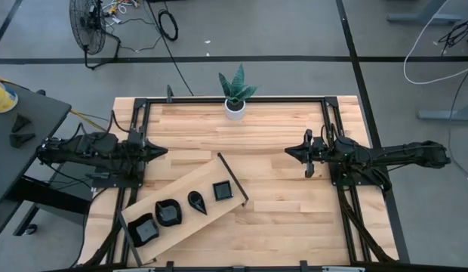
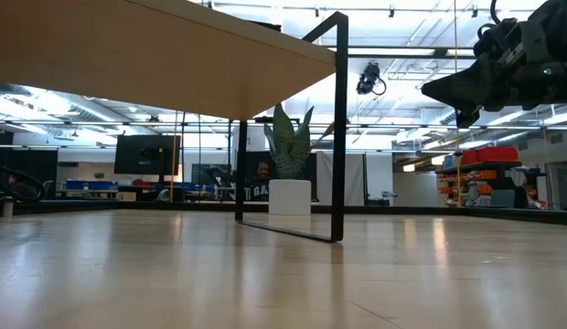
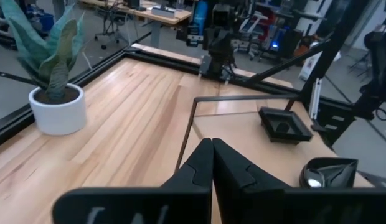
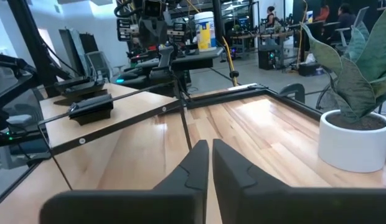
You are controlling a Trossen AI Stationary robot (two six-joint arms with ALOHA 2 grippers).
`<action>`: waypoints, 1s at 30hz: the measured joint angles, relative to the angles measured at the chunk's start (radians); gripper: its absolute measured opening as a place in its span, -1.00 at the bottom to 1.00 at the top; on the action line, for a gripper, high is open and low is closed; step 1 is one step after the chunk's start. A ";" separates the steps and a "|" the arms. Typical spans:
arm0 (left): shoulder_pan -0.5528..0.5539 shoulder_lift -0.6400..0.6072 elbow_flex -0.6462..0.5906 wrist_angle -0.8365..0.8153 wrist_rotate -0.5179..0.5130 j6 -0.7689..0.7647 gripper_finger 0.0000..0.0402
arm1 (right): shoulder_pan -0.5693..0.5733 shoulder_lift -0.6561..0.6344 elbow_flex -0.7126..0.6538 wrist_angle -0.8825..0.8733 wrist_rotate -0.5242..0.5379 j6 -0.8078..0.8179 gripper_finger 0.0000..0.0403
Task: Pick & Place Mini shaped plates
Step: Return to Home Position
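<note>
Now: left gripper [image 1: 160, 151] moving above the left side of the table [image 1: 287, 227], fingers pressed together with nothing between them, pointing toward the middle. Opposite, right gripper [image 1: 290, 152] above the right side, likewise closed and empty, pointing back across. Well apart from each other, and both clear of the dishes.

Between the arms and nearer the front edge, a raised wooden shelf [image 1: 200, 176] set at a slant, on thin black metal legs [image 2: 340, 128]. On top of it, in a row along its length: square plate [image 1: 223, 190] at the end nearest the middle of the table, then teardrop plate [image 1: 197, 201], then wavy round plate [image 1: 168, 212], then second square plate [image 1: 142, 229] at the far left end. All four glossy black, each apart from its neighbour. Hard to say from above whether single or stacked.

At the back edge, a white pot [image 1: 235, 109] with a green plant, well away from everything else
</note>
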 joint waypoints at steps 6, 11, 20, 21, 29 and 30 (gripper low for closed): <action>0.000 0.003 0.000 0.079 0.006 0.061 -0.97 | 0.000 0.000 0.000 0.000 0.000 -0.002 -0.85; 0.000 0.003 0.000 0.168 0.049 0.095 -0.95 | 0.000 0.000 0.000 0.000 0.001 -0.001 -0.85; 0.000 0.002 0.000 0.175 0.072 -0.032 -0.94 | 0.000 0.000 0.000 0.000 0.001 -0.001 -0.85; 0.000 0.002 0.000 0.175 0.072 -0.034 -0.94 | 0.000 0.000 0.000 0.000 0.001 -0.001 -0.85; 0.000 0.003 -0.001 0.297 0.036 0.078 -0.94 | 0.000 0.001 0.001 0.000 0.002 -0.001 -0.85; -0.002 0.002 -0.009 0.326 0.023 0.104 -0.94 | 0.000 0.000 0.001 0.000 0.002 -0.001 -0.85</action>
